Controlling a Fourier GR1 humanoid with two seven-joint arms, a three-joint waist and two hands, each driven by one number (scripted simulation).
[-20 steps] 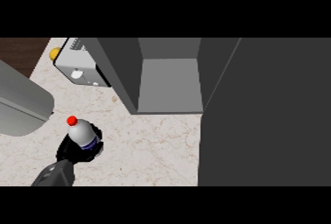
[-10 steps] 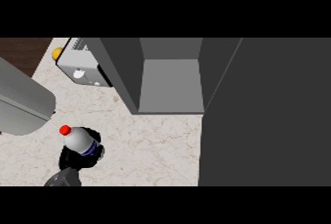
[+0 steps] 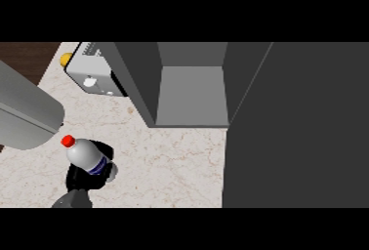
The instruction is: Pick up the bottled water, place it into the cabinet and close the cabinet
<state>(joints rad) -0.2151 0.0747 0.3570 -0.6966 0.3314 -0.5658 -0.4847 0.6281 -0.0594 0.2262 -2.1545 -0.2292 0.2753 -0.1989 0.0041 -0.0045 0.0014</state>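
One view, the head view, showed it all. One robot hand [image 3: 88, 177] came in at the lower left; by its place it looked to be the left, and its fingers were curled round the bottle [image 3: 86, 155], which was clamped with its red cap [image 3: 68, 141] tilted up and to the left, over the counter [image 3: 173, 161]. No right robot hand showed anywhere. By my judgement the pick-up was done: the bottle was in the grasp and seemed lifted, though I could not tell for certain that it was off the counter. Placing it in the cabinet [image 3: 191, 93] and closing it were left to do; the cabinet's compartment lay well apart, up and to the right. Its door [image 3: 296, 127] stood open as a dark panel at the right. A grey rounded body [image 3: 25, 114] lay just beside the bottle at the left, and a white appliance [image 3: 93, 78] stood left of the cabinet; neither blocked the straight way.
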